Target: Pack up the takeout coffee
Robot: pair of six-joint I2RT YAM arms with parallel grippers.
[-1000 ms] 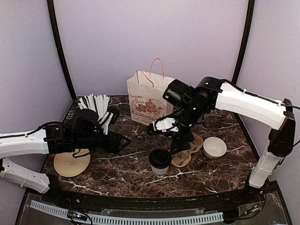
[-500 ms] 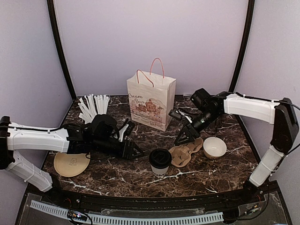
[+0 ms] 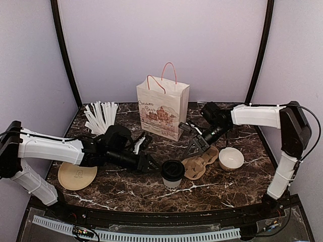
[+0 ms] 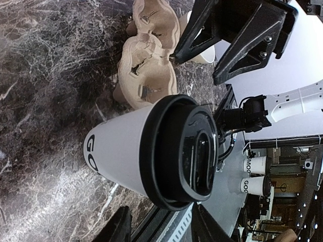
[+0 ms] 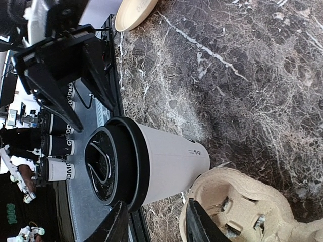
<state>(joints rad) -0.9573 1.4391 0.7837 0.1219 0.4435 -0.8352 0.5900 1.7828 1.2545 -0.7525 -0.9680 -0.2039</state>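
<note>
Cup [image 3: 172,176], lidded, stands on surface [image 3: 126,187] beside carrier [image 3: 199,164]; not yet in carrier or bag [image 3: 162,108]. Left gripper [image 3: 151,166], right gripper [image 3: 193,150] flank it: jaws parted, empty.

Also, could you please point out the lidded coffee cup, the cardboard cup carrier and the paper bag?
Coffee cup [image 3: 172,170], top view, black lid.
Cup carrier [image 3: 198,165], top view, its middle.
Paper bag [image 3: 160,113], top view, printed front.

Dark marble table [image 3: 126,186], lilac walls [image 3: 202,40], black corner posts [image 3: 64,50], even light
</note>
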